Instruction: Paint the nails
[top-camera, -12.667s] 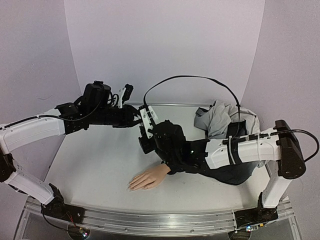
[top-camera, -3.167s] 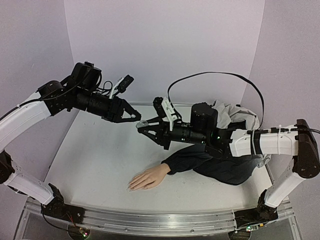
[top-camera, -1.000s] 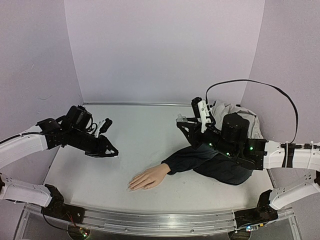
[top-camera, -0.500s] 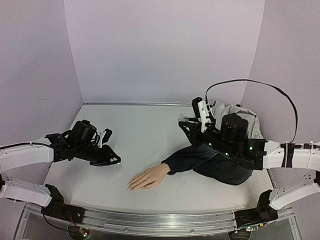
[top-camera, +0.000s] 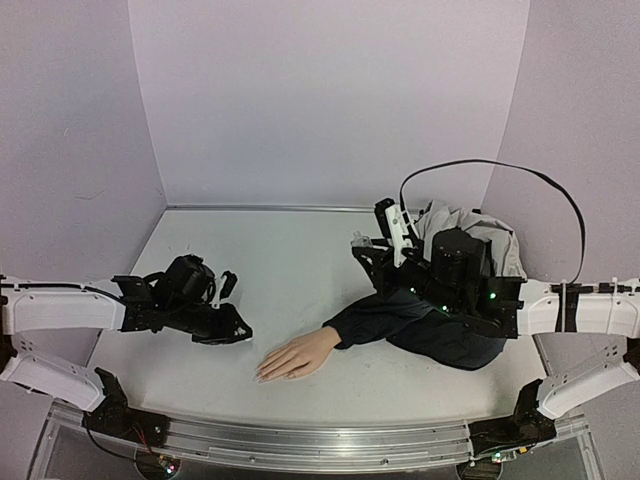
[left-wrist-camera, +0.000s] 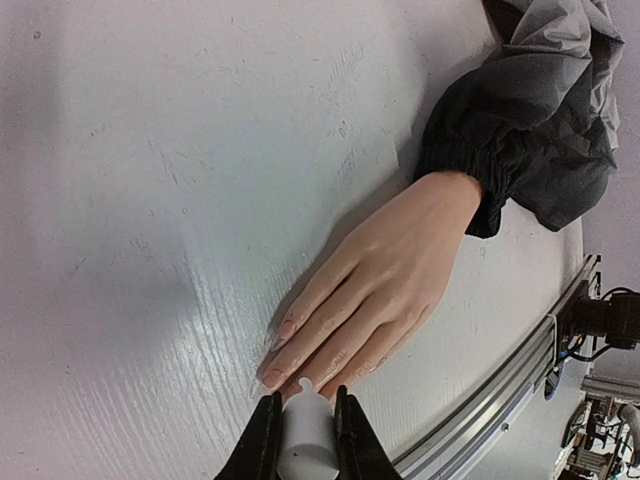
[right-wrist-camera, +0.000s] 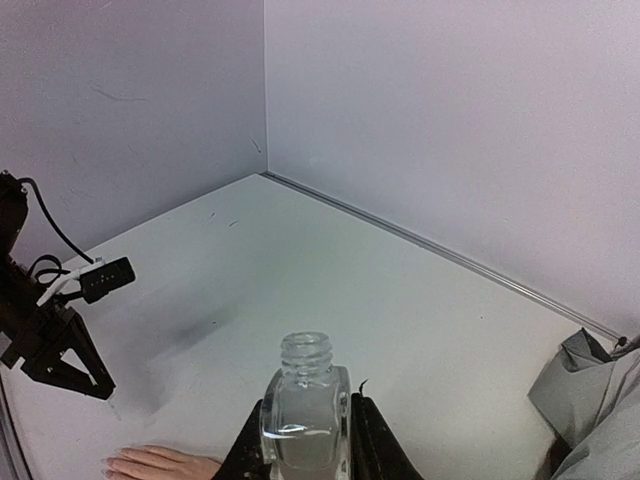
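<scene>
The peach mannequin hand (top-camera: 297, 353) lies palm down at the table's front, in a dark navy sleeve (top-camera: 400, 318). Its pale nails (left-wrist-camera: 286, 328) show in the left wrist view. My left gripper (top-camera: 238, 333) is low, just left of the fingertips, and is shut on a white brush cap (left-wrist-camera: 303, 440). The cap's tip sits right over the fingertips of the hand (left-wrist-camera: 390, 265); no bristles show. My right gripper (top-camera: 366, 246) is raised above the sleeve and shut on an open clear glass bottle (right-wrist-camera: 304, 405), held upright. The bottle also shows in the top view (top-camera: 361, 241).
A crumpled grey cloth (top-camera: 455, 235) lies at the back right behind the sleeve. Lilac walls close in the back and both sides. A metal rail (top-camera: 320, 440) runs along the front edge, close to the hand; it also shows in the left wrist view (left-wrist-camera: 500, 395).
My left gripper has come down and moved right with the cap, up to the mannequin's fingertips. My right gripper has shifted slightly left with the bottle.
</scene>
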